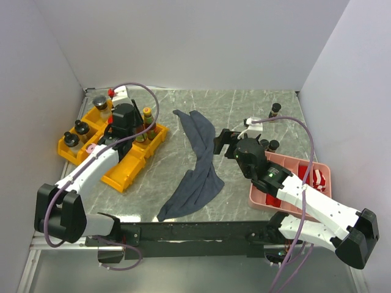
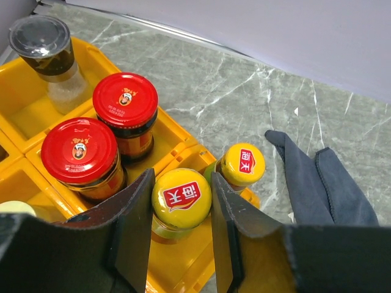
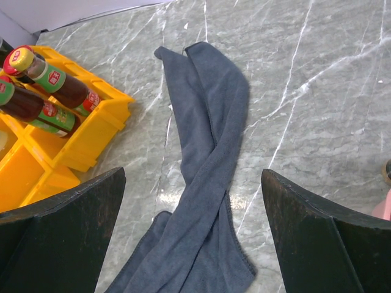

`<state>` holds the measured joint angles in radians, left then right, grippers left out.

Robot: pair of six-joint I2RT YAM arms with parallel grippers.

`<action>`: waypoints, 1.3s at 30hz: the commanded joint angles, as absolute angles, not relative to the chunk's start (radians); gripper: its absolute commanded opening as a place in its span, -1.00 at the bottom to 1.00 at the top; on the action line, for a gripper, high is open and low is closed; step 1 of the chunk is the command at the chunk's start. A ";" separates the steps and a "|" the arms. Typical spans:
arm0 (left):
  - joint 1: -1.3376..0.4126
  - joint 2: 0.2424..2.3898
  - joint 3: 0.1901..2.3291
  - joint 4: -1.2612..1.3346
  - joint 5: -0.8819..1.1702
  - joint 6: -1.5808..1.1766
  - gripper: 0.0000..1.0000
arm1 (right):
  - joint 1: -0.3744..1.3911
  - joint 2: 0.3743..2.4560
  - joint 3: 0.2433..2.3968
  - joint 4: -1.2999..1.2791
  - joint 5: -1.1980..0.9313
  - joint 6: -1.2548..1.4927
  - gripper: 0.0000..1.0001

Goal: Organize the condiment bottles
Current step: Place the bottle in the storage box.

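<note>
The left gripper [image 2: 181,180] is clamped on a yellow-capped sauce bottle [image 2: 181,198] standing in the yellow tray [image 2: 24,113]. A skewed release could tip it into the second yellow-capped bottle [image 2: 242,163] at the tray's edge. The right gripper [image 3: 193,177] hangs agape, well apart from the tray.

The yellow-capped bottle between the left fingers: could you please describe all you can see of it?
The bottle has a yellow cap with a red label and white characters, over a greenish neck. It sits in the yellow tray beside a twin bottle. The left gripper flanks its cap closely; contact is unclear.
</note>
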<state>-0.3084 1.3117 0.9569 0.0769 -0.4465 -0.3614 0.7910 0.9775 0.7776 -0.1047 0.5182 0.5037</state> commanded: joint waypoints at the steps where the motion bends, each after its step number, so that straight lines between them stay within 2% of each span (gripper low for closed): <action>1: -0.304 1.312 0.983 0.239 -0.459 -0.371 -0.98 | 0.787 0.966 0.770 -0.067 0.554 0.497 1.00; 6: -0.304 1.347 0.985 0.238 -0.456 -0.377 -0.95 | 0.787 0.965 0.770 -0.067 0.552 0.494 1.00; 10: -0.304 1.371 0.979 0.244 -0.440 -0.377 -0.74 | 0.787 0.968 0.772 -0.069 0.552 0.494 1.00; 11: -0.304 1.379 0.982 0.242 -0.437 -0.374 -0.56 | 0.787 0.968 0.773 -0.069 0.554 0.494 1.00; 13: -0.304 1.384 0.986 0.232 -0.443 -0.371 -0.42 | 0.787 0.966 0.773 -0.071 0.555 0.492 1.00; 14: -0.304 1.385 0.988 0.229 -0.445 -0.370 -0.22 | 0.787 0.965 0.772 -0.069 0.552 0.494 1.00; 16: -0.304 1.382 0.989 0.218 -0.443 -0.373 0.04 | 0.787 0.966 0.770 -0.066 0.551 0.494 1.00; 23: -0.304 1.325 1.002 0.157 -0.426 -0.394 0.33 | 0.787 0.969 0.772 -0.068 0.546 0.495 1.00; 26: -0.304 1.276 1.028 0.068 -0.420 -0.432 0.69 | 0.787 0.974 0.775 -0.067 0.534 0.495 1.00; 28: -0.304 1.237 1.054 0.017 -0.411 -0.443 0.81 | 0.787 0.976 0.776 -0.069 0.529 0.497 1.00; 29: -0.304 1.221 1.063 0.003 -0.393 -0.455 0.96 | 0.787 0.977 0.775 -0.069 0.525 0.497 1.00; 35: -0.304 1.115 1.112 -0.182 -0.264 -0.508 0.99 | 0.787 0.994 0.787 -0.089 0.566 0.518 1.00; 39: -0.304 1.069 1.121 -0.271 -0.108 -0.522 0.99 | 0.785 1.031 0.836 -0.167 0.641 0.592 1.00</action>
